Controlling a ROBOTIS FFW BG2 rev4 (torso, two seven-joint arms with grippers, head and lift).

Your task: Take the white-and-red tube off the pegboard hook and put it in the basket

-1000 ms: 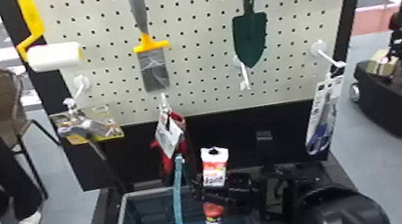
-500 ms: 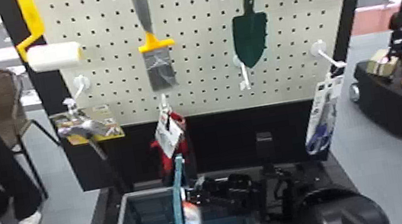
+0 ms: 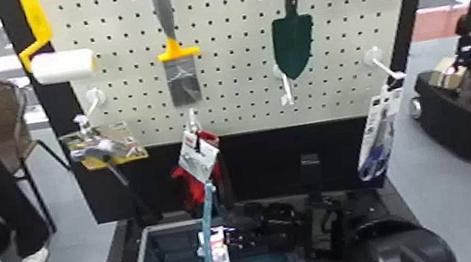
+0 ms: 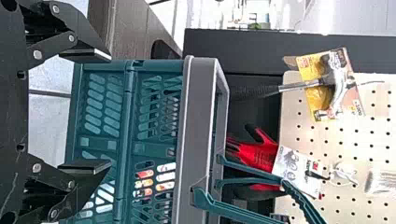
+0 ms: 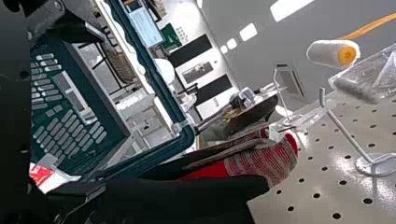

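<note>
Right claw (image 5: 103,112) is spread; tube (image 3: 222,261) is inside the basket (image 4: 201,102), beside the handle (image 3: 206,218). Verify release, then withdraw without snagging the handle. Left claw (image 4: 111,110) is spread.

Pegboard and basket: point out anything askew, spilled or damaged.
The white tag on the red gloves hangs crooked, one corner pointing down. I see no spill or damage, the basket included.

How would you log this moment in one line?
white-and-red tube: low at basket | right fingers: open | left fingers: open
</note>
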